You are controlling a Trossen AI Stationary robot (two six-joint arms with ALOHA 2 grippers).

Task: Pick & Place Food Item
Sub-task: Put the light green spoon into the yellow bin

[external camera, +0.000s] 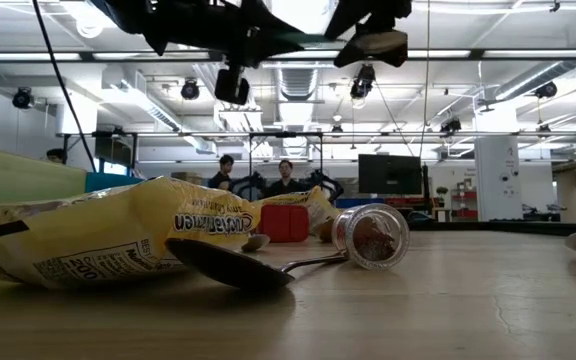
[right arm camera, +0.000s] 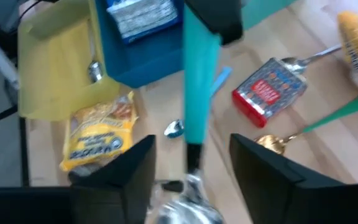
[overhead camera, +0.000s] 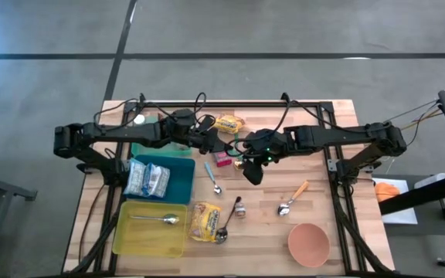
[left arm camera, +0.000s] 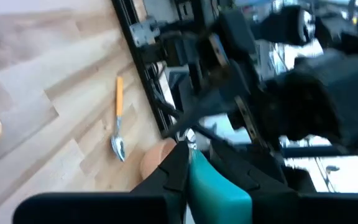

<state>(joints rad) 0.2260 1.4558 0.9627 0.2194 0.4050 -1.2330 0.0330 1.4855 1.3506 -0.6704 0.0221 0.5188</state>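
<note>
Left end effector (overhead camera: 221, 144) pinching teal-handled utensil (right arm camera: 197, 93); right end effector (right arm camera: 191, 155) spreading around its lower end, mid-air. Risk: utensil slipping, dropping onto red packet (right arm camera: 270, 92) below.

A light wooden table (overhead camera: 315, 193) carries a blue bin (overhead camera: 178, 179) and, just in front of it, a yellow bin (overhead camera: 151, 235). A yellow noodle packet (overhead camera: 203, 220) lies beside the yellow bin, with 2 spoons (overhead camera: 224, 232) and a small jar (overhead camera: 239, 209) close by. An orange-handled spoon (overhead camera: 293, 198) and a pink bowl (overhead camera: 309, 244) sit toward the right. A red box (overhead camera: 222, 159) and another yellow packet (overhead camera: 228, 123) lie farther back.
</note>
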